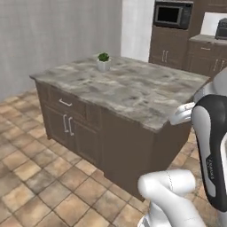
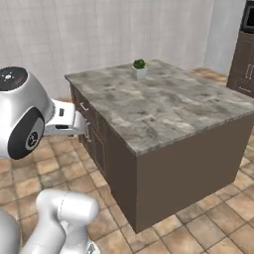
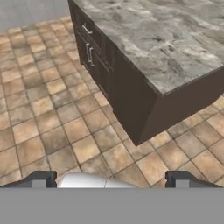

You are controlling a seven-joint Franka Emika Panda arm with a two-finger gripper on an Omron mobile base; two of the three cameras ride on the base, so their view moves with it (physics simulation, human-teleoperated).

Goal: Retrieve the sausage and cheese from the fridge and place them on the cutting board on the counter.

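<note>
gripper (image 3: 111, 179): jaws wide apart, nothing between them. The two dark fingertips (image 3: 38, 178) sit at opposite sides of the hand view's bottom edge. Empty makes sense, since nothing has been picked up yet.
arm pose: tucked close over the base with the hand pointing down and forward at the floor. Reads as a carry posture for driving, not a reach.
counter (image 1: 133, 86): grey-beige marbled top of a kitchen island. The near corner juts toward the base. Nothing on it in these frames except the plant.
cabinets under counter (image 1: 66, 122): dark brown drawer and doors with silver handles, all closed.
potted plant (image 1: 103, 61): small green plant in a white pot, upright near the far edge of the top. Clear of any working area.
microwave (image 1: 173, 14): built into the dark tall cabinet on the back wall, well apart from the island.
toaster (image 1: 221, 29): dark grey box on the back-wall counter at the frame's right edge. Cut off, so details are unclear.
floor (image 3: 52, 122): tan tiles, bare between base and island.
fridge / sausage / cheese / cutting board: can't locate any of them from here.
task stage: judged at the very start. Still hunting for the fridge, no door opened, nothing fetched.
next move: probably drive or turn the base until the fridge comes into frame, then go for a door handle.
risk: island corner is close to the arm, so a turn could clip it.
</note>
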